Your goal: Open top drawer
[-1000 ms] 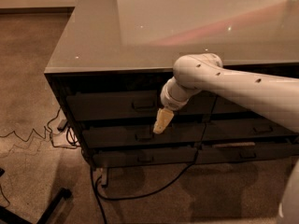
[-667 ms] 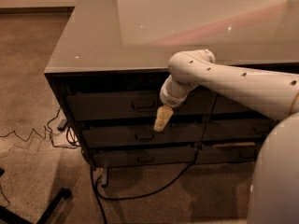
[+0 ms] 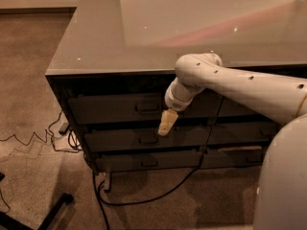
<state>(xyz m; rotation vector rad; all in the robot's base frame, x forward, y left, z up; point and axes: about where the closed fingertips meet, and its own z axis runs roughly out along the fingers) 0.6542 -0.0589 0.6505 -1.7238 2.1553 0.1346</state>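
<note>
In the camera view, my gripper (image 3: 165, 123) hangs as a tan, tapering tip at the end of my white, jointed arm (image 3: 240, 83). The arm reaches in from the right, below the near edge of the glossy grey tabletop (image 3: 96, 47). The gripper points down and slightly left. It is open, but I cannot tell whether it touches the front behind it.

The wide dark grey top drawer (image 3: 105, 110) sits directly under the tabletop, in the left stack. Its long axis runs left to right, its flat front faces the near side, and that front lies in line with the fronts below. Its small rectangular loop handle (image 3: 147, 107) is just left of my gripper and a little higher. My gripper's tip overlaps the upper part of the shallower second drawer's front. A black cable (image 3: 144, 201) loops across the brown carpet (image 3: 33, 186) in front.
</note>
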